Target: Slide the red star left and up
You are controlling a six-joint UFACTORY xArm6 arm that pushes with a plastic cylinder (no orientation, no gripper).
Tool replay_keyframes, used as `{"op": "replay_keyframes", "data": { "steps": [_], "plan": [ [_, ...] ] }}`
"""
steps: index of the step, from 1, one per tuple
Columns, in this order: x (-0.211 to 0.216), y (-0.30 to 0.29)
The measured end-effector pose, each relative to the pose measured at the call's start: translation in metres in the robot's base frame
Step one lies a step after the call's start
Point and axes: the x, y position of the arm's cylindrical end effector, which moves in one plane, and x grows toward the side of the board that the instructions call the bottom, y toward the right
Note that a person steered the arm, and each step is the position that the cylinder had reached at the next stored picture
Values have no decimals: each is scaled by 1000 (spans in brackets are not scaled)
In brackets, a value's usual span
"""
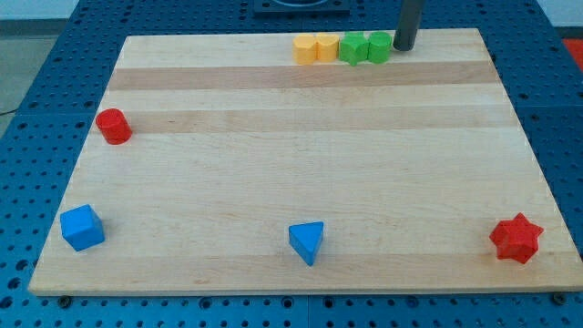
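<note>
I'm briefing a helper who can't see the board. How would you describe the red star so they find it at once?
Start at the wooden board and go to its corner at the view's bottom right. The red star sits there alone, far from my tip at the view's top. The only other red block, the red cylinder, is round and at the left edge.

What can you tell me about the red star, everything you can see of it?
The red star is a small, chunky block with blunt points, solid matte red, looking like painted wood or plastic. It lies flat on the wooden board near the corner at the view's bottom right, close to the edge. Nothing touches it: the blue triangle sits well to its left, and my tip is far off at the view's top.
</note>
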Motion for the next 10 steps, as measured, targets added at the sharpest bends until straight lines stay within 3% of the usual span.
{"op": "replay_keyframes", "data": {
  "steps": [2,5,6,8,10],
  "plan": [
    [13,19],
    [190,181],
    [212,182],
    [313,182],
    [368,166]
  ]
}}
